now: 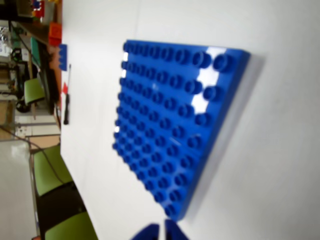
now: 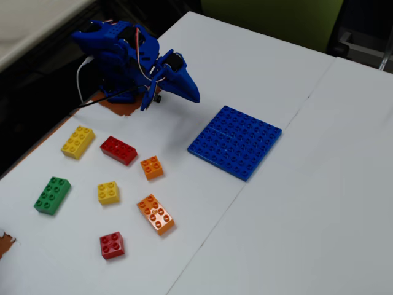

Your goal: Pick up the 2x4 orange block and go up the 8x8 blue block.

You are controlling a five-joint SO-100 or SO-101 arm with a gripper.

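Note:
The 2x4 orange block (image 2: pixel 155 214) lies flat on the white table, front centre in the fixed view, untouched; it is out of the wrist view. The 8x8 blue block (image 2: pixel 235 141) lies flat to the right of the arm and fills the middle of the wrist view (image 1: pixel 170 125). The blue arm is folded back at the upper left. My gripper (image 2: pixel 191 96) hangs above the table, left of the plate's far corner, far from the orange block. In the wrist view its fingertips (image 1: pixel 162 232) sit at the bottom edge, nearly together with nothing between them.
Loose bricks lie left of the orange block: small orange (image 2: pixel 151 167), red 2x4 (image 2: pixel 119 150), yellow 2x4 (image 2: pixel 78 142), green (image 2: pixel 53 195), small yellow (image 2: pixel 108 192), small red (image 2: pixel 112 244). A black pen (image 1: pixel 66 100) and green chairs (image 1: pixel 50 170) show at the wrist view's left.

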